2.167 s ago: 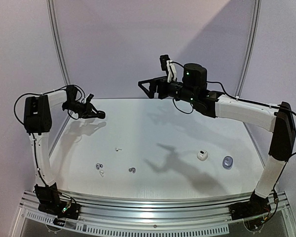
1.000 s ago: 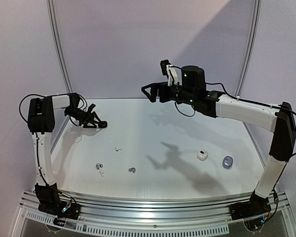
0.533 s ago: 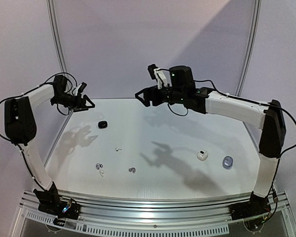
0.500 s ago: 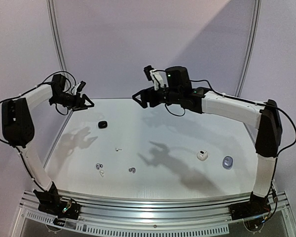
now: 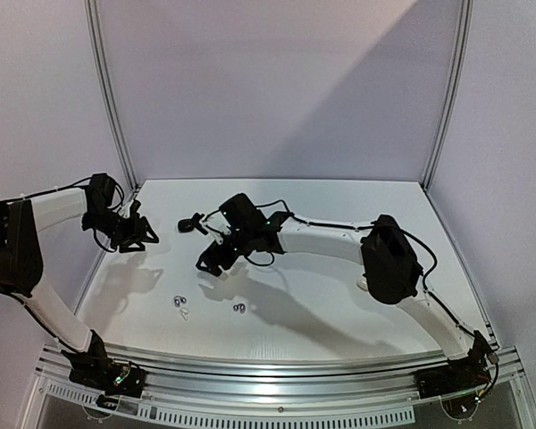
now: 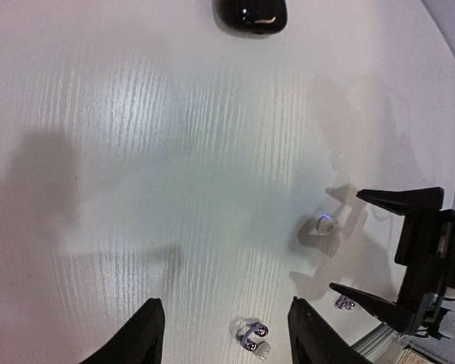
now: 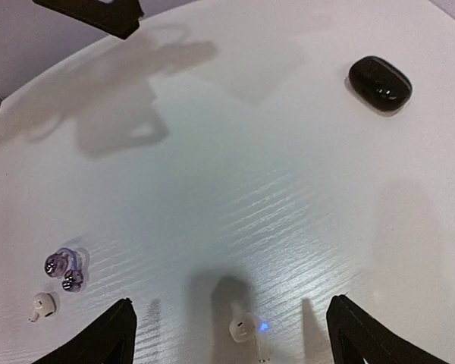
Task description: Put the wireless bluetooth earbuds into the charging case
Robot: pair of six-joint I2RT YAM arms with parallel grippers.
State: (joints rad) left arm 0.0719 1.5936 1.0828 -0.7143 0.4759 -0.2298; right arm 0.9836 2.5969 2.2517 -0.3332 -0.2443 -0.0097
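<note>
Earbud [image 7: 243, 327] lies well apart from black case [image 7: 379, 85] and table [image 7: 212, 152] edge

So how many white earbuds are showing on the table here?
2. One white earbud, glowing blue, lies below the open right gripper; the other white earbud sits beside the silvery pair. The right arm could hide more.

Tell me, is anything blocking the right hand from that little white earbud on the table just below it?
Nothing visible does. The right hand hangs open above the white earbud, which lies on bare table between its fingers. The black case and the other earbuds lie well off to the sides.
</note>
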